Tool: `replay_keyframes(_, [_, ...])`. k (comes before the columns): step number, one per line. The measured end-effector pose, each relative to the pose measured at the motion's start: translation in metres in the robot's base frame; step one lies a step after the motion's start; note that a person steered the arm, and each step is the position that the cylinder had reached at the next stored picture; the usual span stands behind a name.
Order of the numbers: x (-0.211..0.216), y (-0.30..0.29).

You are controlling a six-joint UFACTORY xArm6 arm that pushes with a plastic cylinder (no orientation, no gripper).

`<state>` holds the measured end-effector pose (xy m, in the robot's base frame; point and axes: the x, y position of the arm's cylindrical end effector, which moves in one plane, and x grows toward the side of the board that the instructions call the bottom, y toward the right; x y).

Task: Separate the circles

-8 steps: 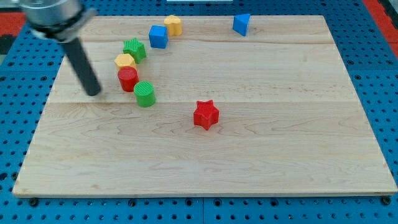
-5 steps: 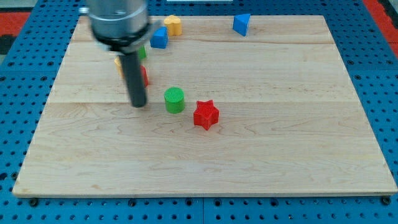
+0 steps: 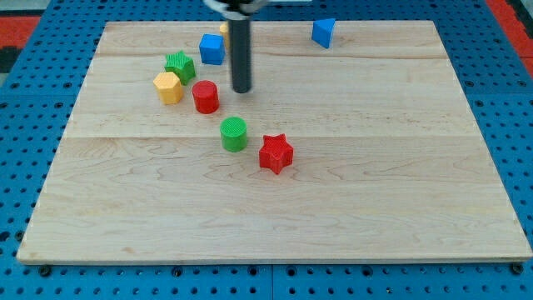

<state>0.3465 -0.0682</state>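
The red circle block (image 3: 206, 97) stands left of the board's middle. The green circle block (image 3: 234, 133) stands below and to its right, apart from it and close to the red star (image 3: 276, 153). My tip (image 3: 241, 89) is on the board just right of the red circle, with a small gap between them, and above the green circle. The rod rises to the view's top.
A yellow hexagon (image 3: 167, 87) and a green star (image 3: 179, 65) lie left of the red circle. A blue cube (image 3: 211, 48) sits above, with a yellow block mostly hidden behind the rod. A blue block (image 3: 323, 32) lies at the top right of the wooden board (image 3: 375, 183).
The green circle was pushed right, away from the red circle, toward the red star. The red circle shifted right. My tip then moved from the board's left side up to the red circle's right.
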Motion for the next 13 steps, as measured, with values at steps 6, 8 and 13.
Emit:
replay_keyframes(6, [0.004,-0.026])
replay_keyframes(8, [0.01,-0.052])
replay_keyframes(13, [-0.037,-0.049])
